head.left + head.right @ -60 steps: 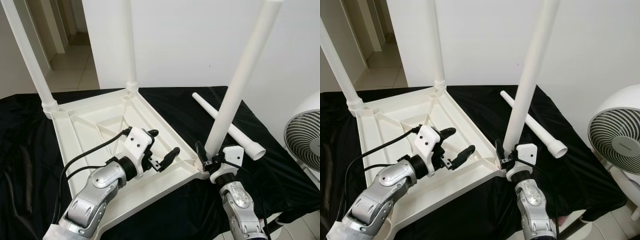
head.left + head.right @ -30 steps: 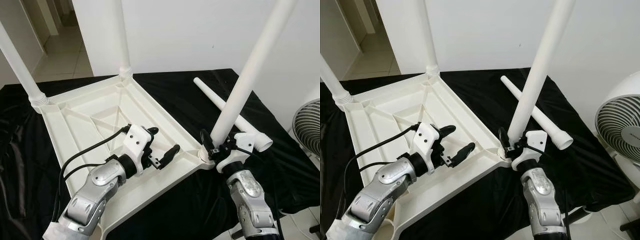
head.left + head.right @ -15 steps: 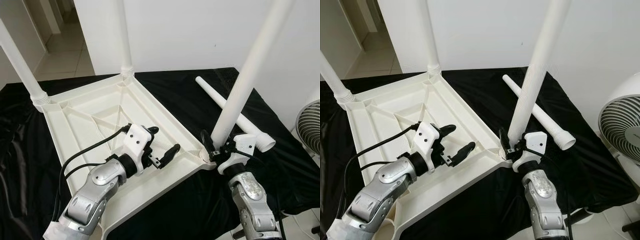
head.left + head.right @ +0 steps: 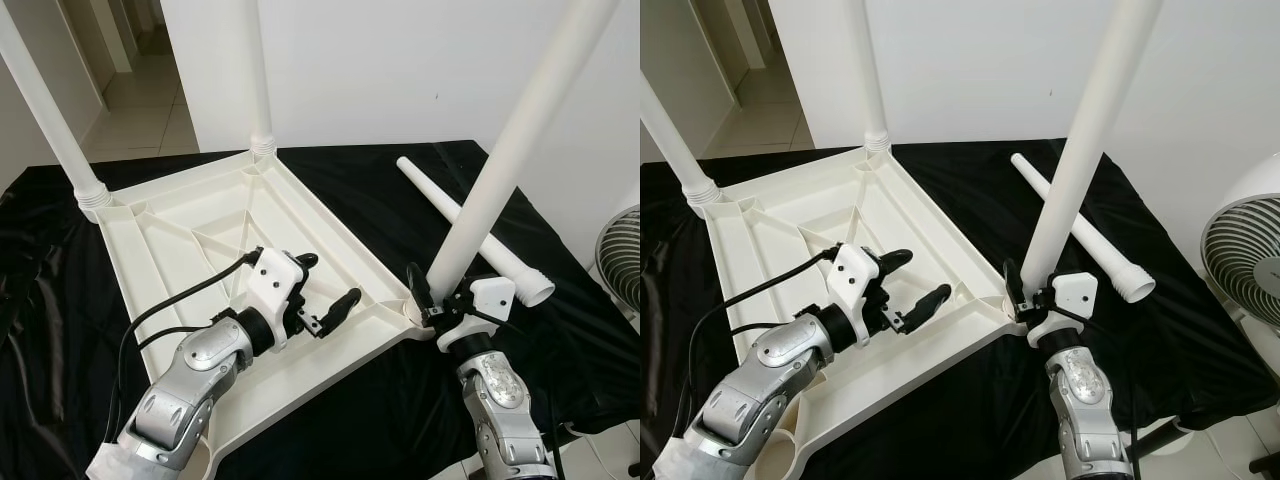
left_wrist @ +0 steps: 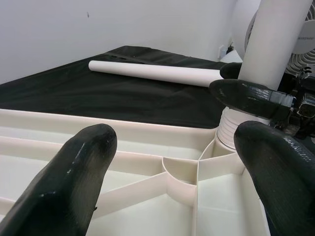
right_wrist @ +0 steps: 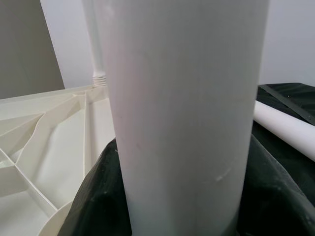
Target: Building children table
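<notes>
While upturned, one tabletop (image 4: 190, 235) with three legs (image 4: 500, 165) standing, one lying (image 4: 470, 228); right gripper (image 4: 432, 298) pinching a leg, left gripper (image 4: 325, 300) spread.

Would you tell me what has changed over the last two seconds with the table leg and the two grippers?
The leg in the right gripper has tipped further toward the robot's right, its foot staying at the tabletop's near corner. The left gripper stays open over the underside. The loose leg lies unmoved.
</notes>
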`<state>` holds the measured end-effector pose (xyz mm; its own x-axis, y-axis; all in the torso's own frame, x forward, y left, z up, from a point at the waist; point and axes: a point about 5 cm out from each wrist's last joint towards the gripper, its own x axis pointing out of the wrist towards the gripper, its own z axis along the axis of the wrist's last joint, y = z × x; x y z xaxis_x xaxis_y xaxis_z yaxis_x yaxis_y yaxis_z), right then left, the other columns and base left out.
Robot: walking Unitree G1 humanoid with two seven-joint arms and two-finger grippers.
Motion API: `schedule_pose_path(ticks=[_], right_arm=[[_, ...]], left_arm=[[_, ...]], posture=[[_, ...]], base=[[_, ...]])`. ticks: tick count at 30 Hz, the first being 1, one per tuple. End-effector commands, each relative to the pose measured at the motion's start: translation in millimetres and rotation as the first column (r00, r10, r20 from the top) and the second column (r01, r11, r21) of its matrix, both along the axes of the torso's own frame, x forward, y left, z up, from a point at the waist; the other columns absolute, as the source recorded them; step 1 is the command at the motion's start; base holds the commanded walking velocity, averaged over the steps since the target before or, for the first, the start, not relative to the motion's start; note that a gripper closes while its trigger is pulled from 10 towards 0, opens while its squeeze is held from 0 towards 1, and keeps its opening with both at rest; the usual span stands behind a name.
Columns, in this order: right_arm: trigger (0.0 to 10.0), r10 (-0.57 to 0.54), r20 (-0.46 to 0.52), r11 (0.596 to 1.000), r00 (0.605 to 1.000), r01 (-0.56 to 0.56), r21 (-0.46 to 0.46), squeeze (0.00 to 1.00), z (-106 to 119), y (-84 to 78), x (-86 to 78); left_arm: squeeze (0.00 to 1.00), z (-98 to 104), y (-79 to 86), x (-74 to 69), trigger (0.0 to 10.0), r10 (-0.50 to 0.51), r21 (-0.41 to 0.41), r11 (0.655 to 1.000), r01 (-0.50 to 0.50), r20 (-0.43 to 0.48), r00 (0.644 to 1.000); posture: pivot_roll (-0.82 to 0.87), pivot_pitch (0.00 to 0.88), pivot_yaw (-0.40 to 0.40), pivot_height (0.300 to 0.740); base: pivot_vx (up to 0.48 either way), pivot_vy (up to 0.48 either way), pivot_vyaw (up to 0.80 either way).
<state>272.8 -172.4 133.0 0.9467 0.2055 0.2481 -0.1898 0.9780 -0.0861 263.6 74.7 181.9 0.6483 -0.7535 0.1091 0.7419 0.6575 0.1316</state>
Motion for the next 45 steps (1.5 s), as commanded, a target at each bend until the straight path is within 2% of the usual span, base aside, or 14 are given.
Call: schedule_pose_path(ticks=[1,14,16,19,21,24,33,39,42,43,45], right_arm=[[10.0,-0.019,-0.198,1.0,0.98,0.014,-0.024,0.0,-40,-1.8,-7.9],[10.0,-0.031,-0.202,0.999,0.979,0.025,-0.032,0.0,-41,-0.8,-3.9],[10.0,-0.053,-0.206,0.999,0.977,0.049,-0.024,0.0,-41,-0.4,-3.5],[10.0,-0.147,-0.204,0.989,0.968,0.145,-0.023,0.0,-40,1.0,-1.1],[10.0,-0.147,-0.204,0.989,0.968,0.145,-0.023,0.0,-40,1.0,-1.1],[10.0,-0.266,-0.199,0.962,0.943,0.272,0.003,0.0,-40,4.1,1.4],[10.0,-0.364,-0.205,0.928,0.908,0.371,-0.005,0.0,-43,3.7,3.3],[10.0,-0.467,-0.237,0.877,0.852,0.48,-0.003,0.0,-51,-0.7,3.3],[10.0,-0.56,-0.241,0.82,0.793,0.573,-0.023,0.0,-53,-9.5,5.4],[10.0,-0.56,-0.241,0.82,0.793,0.573,-0.023,0.0,-53,-9.5,5.4],[10.0,-0.626,-0.227,0.772,0.746,0.634,-0.046,0.0,-53,-17.9,6.3]], left_arm=[[0.0,2,-2.9,-2.0,10.0,-0.064,0.017,0.998,0.064,0.004,0.998],[0.0,2,-3.7,-2.0,10.0,-0.066,0.014,0.998,0.066,0.004,0.998],[0.0,2,-4.3,-2.6,10.0,-0.068,0.013,0.998,0.068,0.003,0.998],[0.0,2,-6.2,-3.2,10.0,-0.072,0.011,0.997,0.072,0.002,0.997],[0.0,2,-6.2,-3.2,10.0,-0.072,0.011,0.997,0.072,0.002,0.997],[0.0,3,-6.4,-3.1,10.0,-0.07,0.008,0.998,0.07,0.006,0.998],[0.0,4,-5.8,-2.8,10.0,-0.064,0.006,0.998,0.064,0.009,0.998],[0.0,4,-5.3,-2.6,10.0,-0.058,0.003,0.998,0.058,0.011,0.998],[0.0,4,-5.4,-2.7,10.0,-0.055,0.0,0.998,0.055,0.012,0.998],[0.0,4,-5.4,-2.7,10.0,-0.055,0.0,0.998,0.055,0.012,0.998],[0.0,4,-5.8,-2.9,10.0,-0.055,-0.003,0.999,0.055,0.012,0.998]], posture=[[0.0,0.07,0.064,0.74],[0.0,0.069,0.059,0.74],[-0.01,0.071,0.056,0.74],[-0.01,0.073,0.052,0.74],[-0.01,0.073,0.052,0.74],[0.0,0.069,0.047,0.74],[0.01,0.066,0.041,0.74],[0.01,0.065,0.036,0.74],[0.01,0.064,0.033,0.74],[0.01,0.064,0.033,0.74],[0.01,0.063,0.031,0.74]], base=[[0.0,0.0,0.0],[0.0,0.0,0.0],[0.0,0.0,0.0],[0.0,0.0,0.0],[0.0,0.0,0.0],[0.0,0.0,0.0],[0.0,0.0,0.0],[0.0,0.0,0.0],[0.0,0.0,0.0],[0.0,0.0,0.0],[0.0,0.0,0.0]])
